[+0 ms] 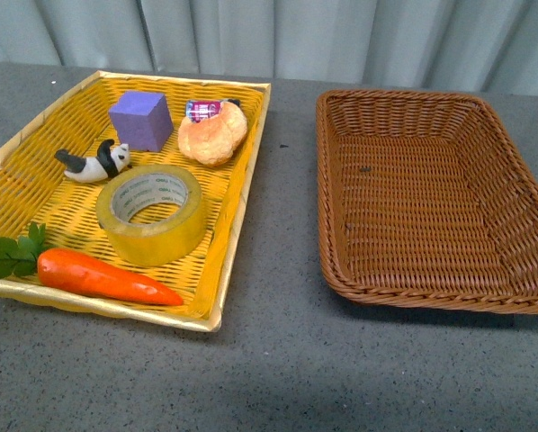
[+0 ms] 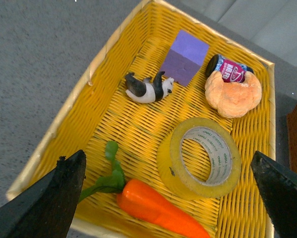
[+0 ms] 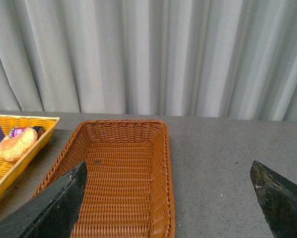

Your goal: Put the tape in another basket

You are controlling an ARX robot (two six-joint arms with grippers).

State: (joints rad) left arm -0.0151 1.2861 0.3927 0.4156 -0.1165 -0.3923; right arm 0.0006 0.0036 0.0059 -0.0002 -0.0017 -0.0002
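Tape (image 1: 151, 214) lies flat, hole up, in the yellow tray (image 1: 17, 189), in its near-right part. The roll is translucent yellowish with a white printed core. Nothing grips it.

Tray sits on the left of the grey worktop (image 1: 278, 360). Also in the tray:
- An orange carrot (image 1: 103, 276) with green leaves lies along the near edge, just beside the tape on its near side.
- A panda figure (image 1: 94, 164) lies on its side, far-left of the tape.
- A purple cube (image 1: 141, 120) sits at the far side, just beyond the panda.
- A bread roll (image 1: 213, 133) sits far-right of the tape, right of the cube.
- A small printed can (image 1: 201, 109) touches the bread's far side.

Basket (image 1: 431, 288), brown wicker with sloping sides, sits on the right of the worktop. It is apart from the tray, with a strip of bare worktop between them. There is one small dark speck on its floor.

Left gripper (image 2: 167, 154) is spread wide and holds nothing. It hangs short of the tray's near end. In the left wrist view the tape and carrot show between its two dark fingers (image 2: 64, 193), with no contact visible.

Right gripper (image 3: 168, 166) is also spread wide and holds nothing. It hangs short of the basket's near end, facing the far side. Its view shows the basket floor between the fingers, and the tray's far-right corner with the bread.

A pale pleated curtain (image 1: 341, 36) runs behind the worktop.
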